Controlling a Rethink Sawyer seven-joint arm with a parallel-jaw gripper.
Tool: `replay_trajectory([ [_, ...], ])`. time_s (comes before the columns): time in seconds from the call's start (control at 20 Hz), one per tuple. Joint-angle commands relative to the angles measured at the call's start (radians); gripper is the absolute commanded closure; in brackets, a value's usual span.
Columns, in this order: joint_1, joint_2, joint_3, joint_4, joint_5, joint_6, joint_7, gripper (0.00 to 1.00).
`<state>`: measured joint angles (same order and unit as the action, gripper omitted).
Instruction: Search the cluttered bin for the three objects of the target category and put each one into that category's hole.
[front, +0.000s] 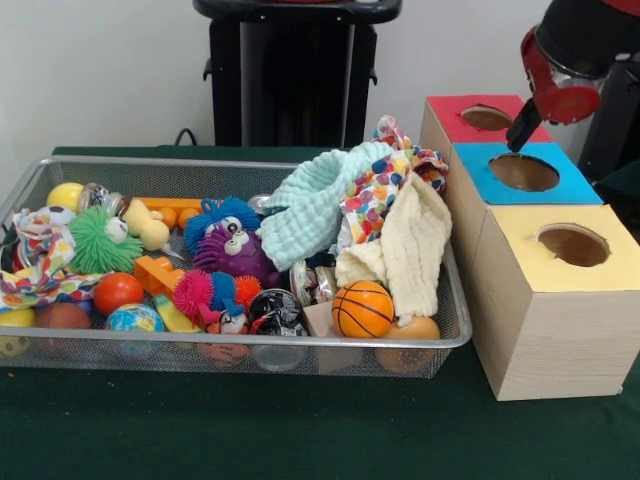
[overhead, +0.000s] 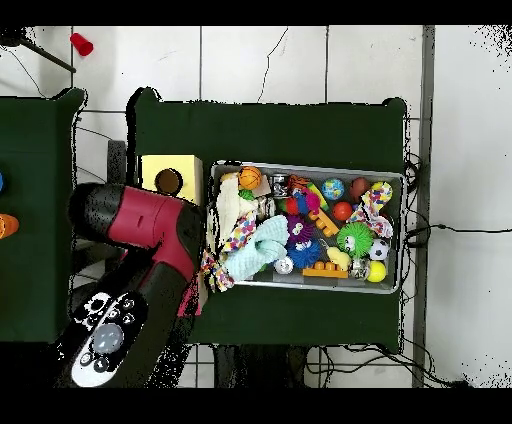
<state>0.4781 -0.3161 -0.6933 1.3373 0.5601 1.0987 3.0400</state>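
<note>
One bin (front: 40, 175), three boxes (front: 560, 320), four cloths (front: 320, 205)

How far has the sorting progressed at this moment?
Done: nothing that shows; the holes' insides are hidden. In hand: the gripper hangs over the blue box, empty. Left: the mesh bin is full of toys and cloths.

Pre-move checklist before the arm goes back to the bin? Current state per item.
1. Gripper out of the bin: ok, it hangs over the blue-topped box.
2. Gripper open or holding something: holding nothing; open or closed, cannot tell, fingers not resolved.
3. Holes unobstructed: ok for the yellow-topped box and blue; the red-topped box is open too.
4. Targets reachable: not ok in part, the mint cloth and cream cloth drape over toys.
5. Wire bin seated flat on the table: ok.
</note>
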Motion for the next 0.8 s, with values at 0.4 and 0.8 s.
replay_trajectory([
  [0.4,-0.132,-0.122,0.046,0.032,-0.116,-0.018,-0.013,1.00],
  [0.8,-0.156,-0.140,0.030,0.059,-0.194,-0.031,0.008,1.00],
])
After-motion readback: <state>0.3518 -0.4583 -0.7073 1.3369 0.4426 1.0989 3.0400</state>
